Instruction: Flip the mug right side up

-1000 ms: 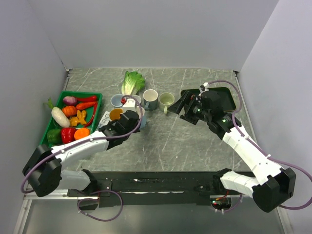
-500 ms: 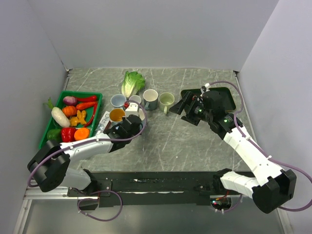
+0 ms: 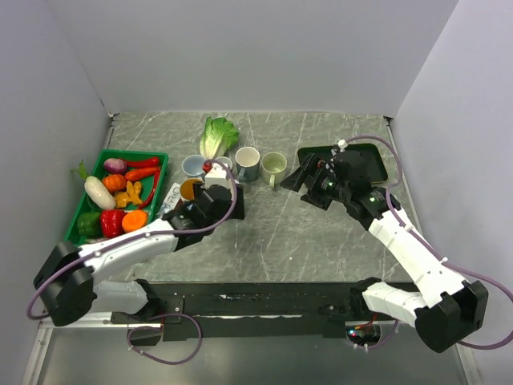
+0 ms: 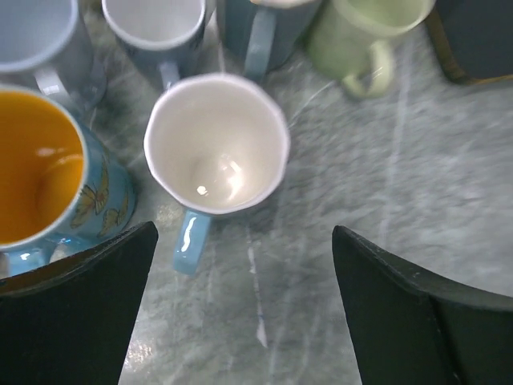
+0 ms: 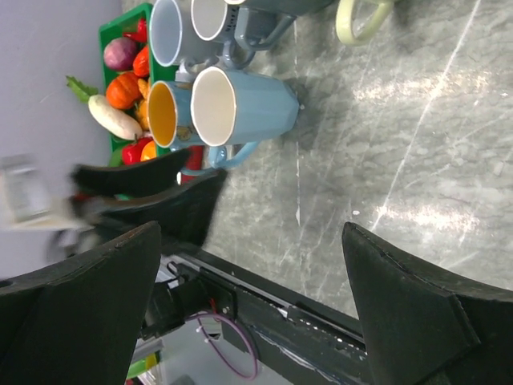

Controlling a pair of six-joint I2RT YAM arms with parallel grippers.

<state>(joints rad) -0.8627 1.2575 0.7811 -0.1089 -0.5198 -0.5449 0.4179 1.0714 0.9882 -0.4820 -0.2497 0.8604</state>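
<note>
The table [image 3: 321, 233] bears a green tray [image 3: 136, 152]. Right of the tray, the left gripper [image 4: 244, 241] hangs over the mug [image 4: 216, 144], jaws spread wide, gripping nothing. Far right of the tray, the right gripper [image 5: 252, 233] gapes too, empty. The mug stands upright, mouth up, right of the tray, just past an orange-lined mug [image 4: 36, 168].

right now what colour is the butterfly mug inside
Orange; butterfly mug shows best in left wrist view.

Grey marbled tabletop [image 3: 280, 241]; plain pale walls [image 3: 240, 48] on three sides.
</note>
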